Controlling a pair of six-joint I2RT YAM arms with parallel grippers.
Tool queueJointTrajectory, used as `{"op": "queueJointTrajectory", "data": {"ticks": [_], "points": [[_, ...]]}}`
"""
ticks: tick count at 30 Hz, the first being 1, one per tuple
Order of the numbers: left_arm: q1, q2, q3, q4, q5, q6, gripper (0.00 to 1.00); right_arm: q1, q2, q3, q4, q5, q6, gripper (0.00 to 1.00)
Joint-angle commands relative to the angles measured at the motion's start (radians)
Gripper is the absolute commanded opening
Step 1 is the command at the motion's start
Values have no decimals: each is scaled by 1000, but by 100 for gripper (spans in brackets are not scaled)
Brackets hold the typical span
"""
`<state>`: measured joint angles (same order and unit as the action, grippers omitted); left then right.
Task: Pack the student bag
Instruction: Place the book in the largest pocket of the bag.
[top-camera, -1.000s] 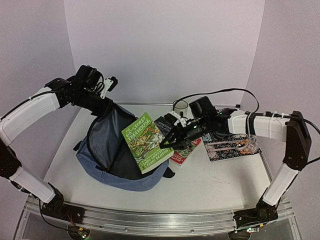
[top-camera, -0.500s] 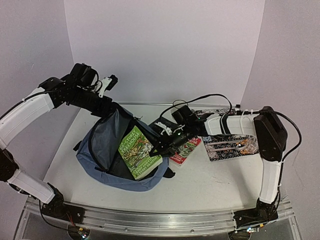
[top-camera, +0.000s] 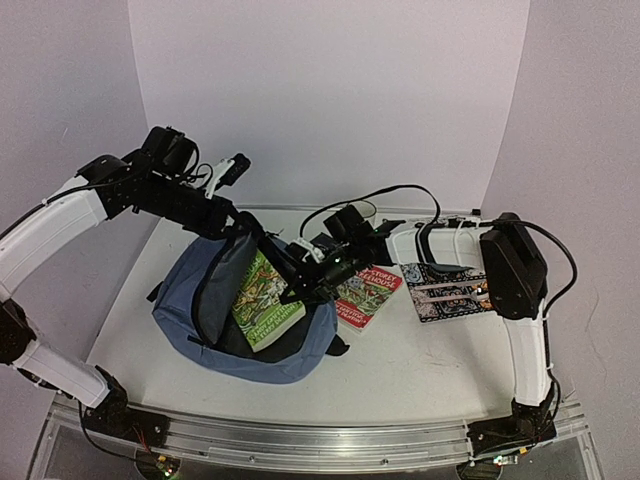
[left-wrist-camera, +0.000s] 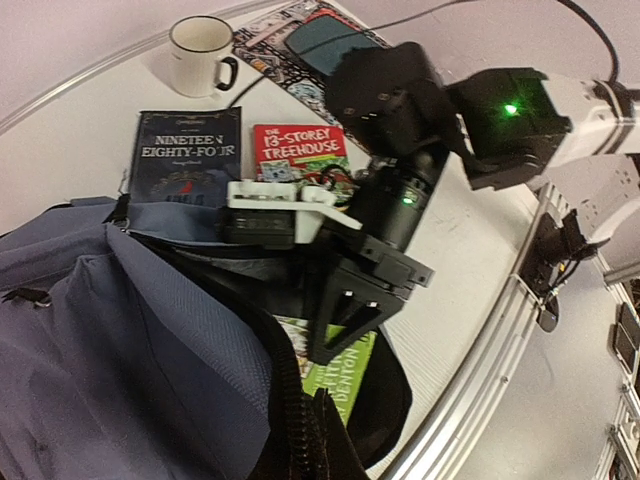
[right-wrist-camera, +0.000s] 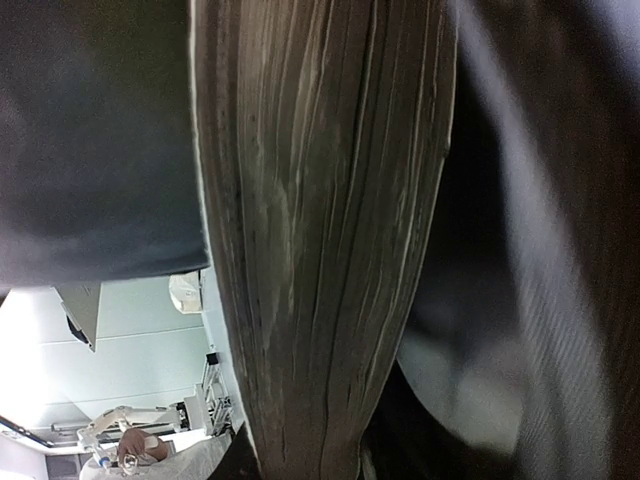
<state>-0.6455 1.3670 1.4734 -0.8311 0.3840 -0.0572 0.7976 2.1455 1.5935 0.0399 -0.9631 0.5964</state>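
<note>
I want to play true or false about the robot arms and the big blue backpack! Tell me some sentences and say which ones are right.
1. The green book is partly inside the student bag. True.
2. The red book is packed in the bag. False: it lies on the table beside the bag.
3. The left arm's jaws hold the bag's rim up, keeping it open. True.
4. The white mug has tipped over. False: it stands upright at the back of the table.
5. The right arm's jaws are empty. False: they grip the green book.
</note>
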Motion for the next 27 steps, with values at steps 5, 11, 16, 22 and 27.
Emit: {"op": "queueJointTrajectory", "data": {"ticks": [5, 11, 16, 22, 27], "points": [[-31, -45, -18, 56, 23, -29, 0, 8, 93, 173, 23, 84, -20, 11], [-31, -23, -54, 58, -196, -76, 0, 8, 125, 206, 25, 214, -21, 35], [-31, 14, -51, 74, -335, -124, 0, 7, 28, 112, 26, 354, -4, 51], [-31, 35, -41, 99, -409, -138, 0, 14, -189, -97, 65, 554, 96, 69], [-30, 53, -31, 117, -415, -146, 0, 46, -325, -281, 208, 616, 251, 74]]}}
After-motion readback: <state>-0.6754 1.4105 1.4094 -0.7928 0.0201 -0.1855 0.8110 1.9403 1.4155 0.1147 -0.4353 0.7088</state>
